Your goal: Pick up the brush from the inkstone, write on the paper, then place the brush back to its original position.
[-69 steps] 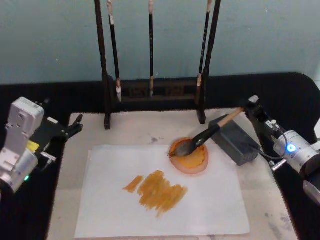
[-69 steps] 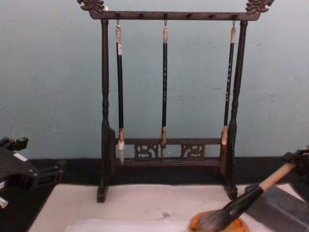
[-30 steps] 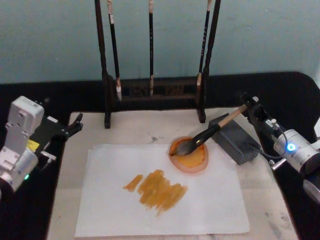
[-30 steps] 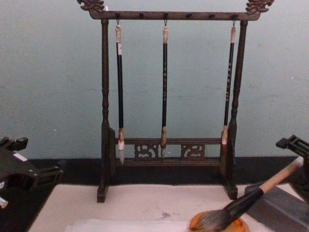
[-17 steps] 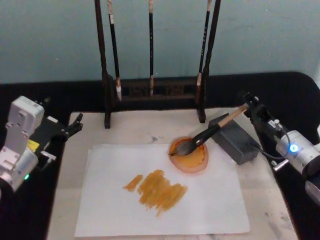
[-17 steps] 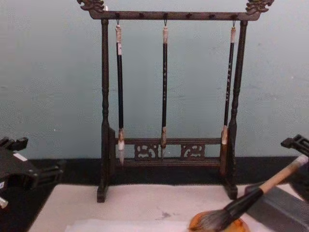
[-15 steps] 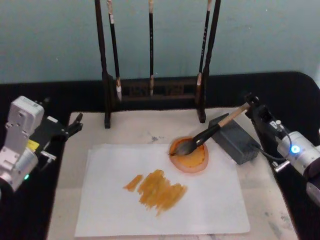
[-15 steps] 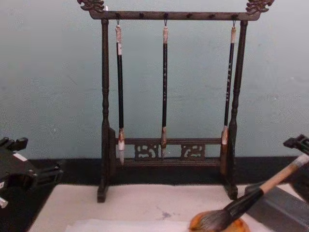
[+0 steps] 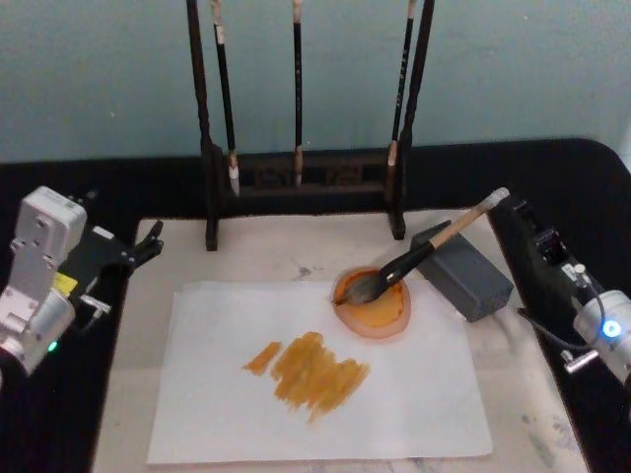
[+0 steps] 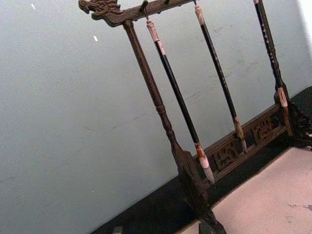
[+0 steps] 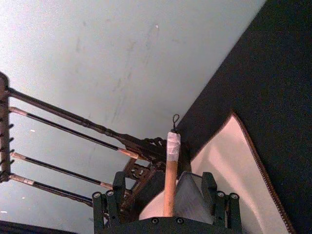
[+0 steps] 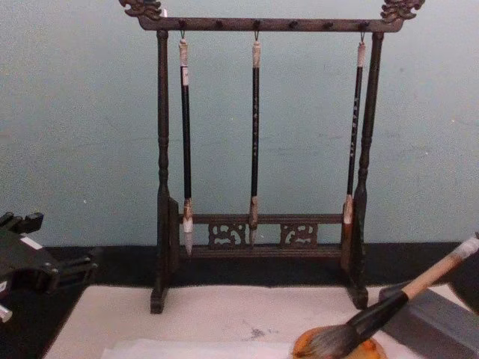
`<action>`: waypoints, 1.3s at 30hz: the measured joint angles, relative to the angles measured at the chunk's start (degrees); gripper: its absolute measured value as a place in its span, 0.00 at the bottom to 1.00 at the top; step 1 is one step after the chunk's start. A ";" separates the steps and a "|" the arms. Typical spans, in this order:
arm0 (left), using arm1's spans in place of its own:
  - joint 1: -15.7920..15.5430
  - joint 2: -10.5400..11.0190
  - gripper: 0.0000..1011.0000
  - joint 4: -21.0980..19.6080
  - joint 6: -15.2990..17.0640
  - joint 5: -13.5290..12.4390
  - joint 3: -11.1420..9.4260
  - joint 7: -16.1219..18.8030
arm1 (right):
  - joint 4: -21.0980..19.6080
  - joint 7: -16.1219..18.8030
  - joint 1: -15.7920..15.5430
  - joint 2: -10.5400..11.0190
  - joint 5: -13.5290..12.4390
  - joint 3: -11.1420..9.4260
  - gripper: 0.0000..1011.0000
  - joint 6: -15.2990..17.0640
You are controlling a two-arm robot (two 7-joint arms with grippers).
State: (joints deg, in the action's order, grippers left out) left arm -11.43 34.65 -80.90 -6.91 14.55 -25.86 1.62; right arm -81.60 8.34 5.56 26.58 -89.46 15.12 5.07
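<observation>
On the right side of the mat, the brush (image 9: 424,251) lay with its bristles in the inkstone (image 9: 380,313) and its tan handle sloping up and to the right across the top of the grey block (image 9: 468,276). The paper (image 9: 227,404) carried a patch of orange strokes near its middle. The inkstone sat on the paper's far edge, right of centre.

Judging by this, writing was done and the brush was back on its rest, so the step in hand was most likely the clean getaway. To do it well, the right gripper (image 9: 523,217) would need to draw off along the line of the handle, away to the right and far side. Any sideways sweep could catch the white-wrapped end and roll the brush off the block, or drag the bristles out of the dish onto the paper.

The right gripper sat just beyond the handle's white tip. In the right wrist view its fingers (image 11: 108,202) were spread wide, one on each side of the handle's line. They gripped nothing and did not appear to touch the wood. The left gripper (image 9: 148,244) was parked at the mat's left edge, well apart from the task's things.
</observation>
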 joint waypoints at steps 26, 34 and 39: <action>0.00 0.00 1.00 0.00 0.00 0.00 0.00 0.00 | -13.98 -7.76 -0.11 8.00 42.49 10.15 0.99 -13.32; 0.00 0.00 1.00 0.00 0.00 0.00 0.00 0.00 | -12.72 -10.99 0.30 8.39 54.48 13.98 0.99 -12.51; 0.00 0.00 1.00 0.00 0.00 0.00 0.00 0.00 | -11.34 -13.00 -0.26 8.00 59.00 14.78 0.99 -12.77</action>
State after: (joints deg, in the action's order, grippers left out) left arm -11.43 34.65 -80.90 -6.91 14.55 -25.86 1.62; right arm -92.94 -4.67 5.30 34.58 -30.47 29.89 -7.70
